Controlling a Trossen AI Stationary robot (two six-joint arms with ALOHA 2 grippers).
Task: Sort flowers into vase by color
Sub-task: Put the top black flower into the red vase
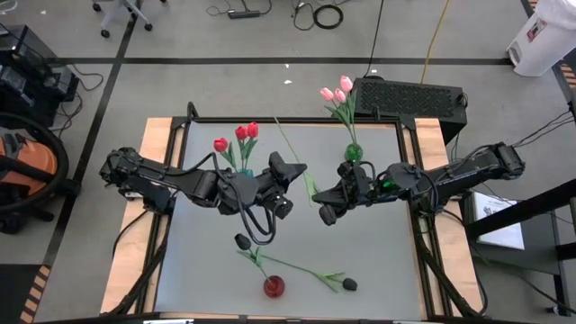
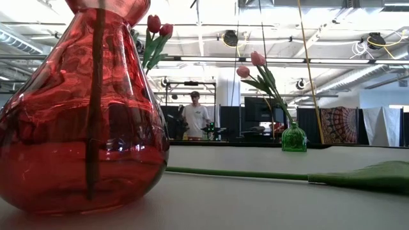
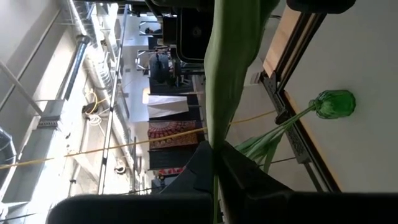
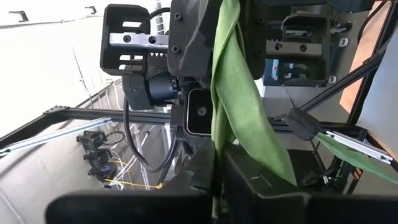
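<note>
Both grippers meet mid-table over one flower. The left gripper [image 1: 290,168] is clenched on the stem [image 1: 292,148] that runs up toward the table's far edge. The right gripper [image 1: 326,205] sits just right of it, also closed around the same flower at its leaf [image 1: 311,187]. In the right wrist view the green leaf [image 4: 233,81] hangs between that arm's fingers, with the left gripper's body right behind it. In the left wrist view the leaf [image 3: 227,68] runs up from between the left fingers; the held flower's head cannot be made out.

Three red tulips [image 1: 241,135] stand in a vase at the far left of the table; that vase is partly hidden behind the left arm. Three pink tulips [image 1: 337,92] stand in the green vase [image 1: 354,153] at the far right, close to the right arm. The low view shows the green vase [image 2: 294,138] with pink heads [image 2: 257,59] and the red heads [image 2: 158,25] behind.

The red vase [image 1: 274,286] stands at the near edge, with one black tulip's stem in it and the bud [image 1: 242,241] leaning up-left. A second black tulip [image 1: 348,284] lies flat on the table right of the red vase. In the low view the red vase [image 2: 77,121] fills the left, a stem lying beside it.

A person [image 2: 193,118] stands far back in the room.
</note>
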